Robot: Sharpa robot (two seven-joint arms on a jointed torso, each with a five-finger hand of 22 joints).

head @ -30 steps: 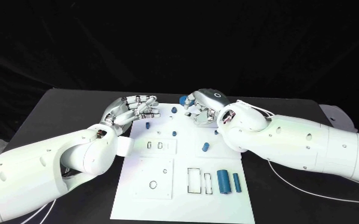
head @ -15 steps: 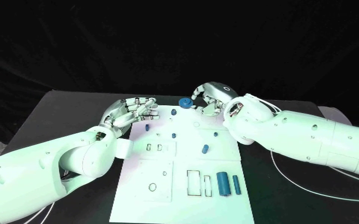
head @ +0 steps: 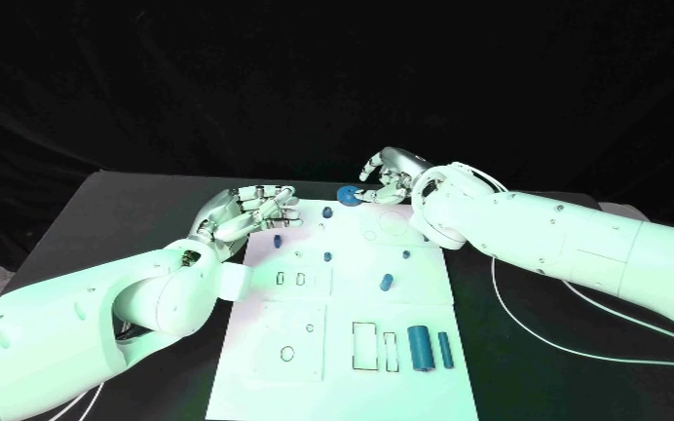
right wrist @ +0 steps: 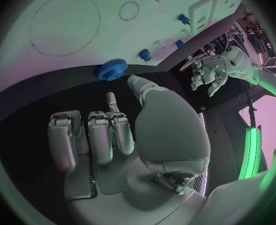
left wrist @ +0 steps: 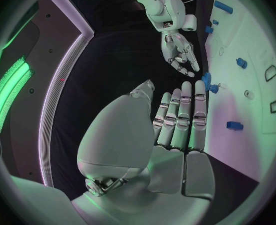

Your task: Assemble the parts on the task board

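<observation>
The white task board (head: pixel 352 382) lies in the middle of the table. A blue gear (head: pixel 346 193) sits at its far edge, and the right wrist view shows the gear (right wrist: pixel 112 69) half over that edge. My right hand (head: pixel 388 175) hovers just to the right of it, thumb tip near the gear and nothing in its grasp. My left hand (head: pixel 253 209) is at the board's far left corner, fingers straight and side by side, holding nothing. Small blue pegs (head: pixel 326 212) (head: pixel 387 280) are scattered over the far half. Near the front right lie a thick blue cylinder (head: pixel 419 343) and a thin one (head: pixel 445 345).
Rectangular slots (head: pixel 362 343) and a round hole (head: pixel 286 351) mark the board's near half. Black table (head: pixel 127 216) surrounds the board. The right arm's cable (head: pixel 534 328) trails over the table at the right.
My right hand has shifted a little beside the blue gear; the gear still lies at the board's far edge. The left hand has hardly moved.
</observation>
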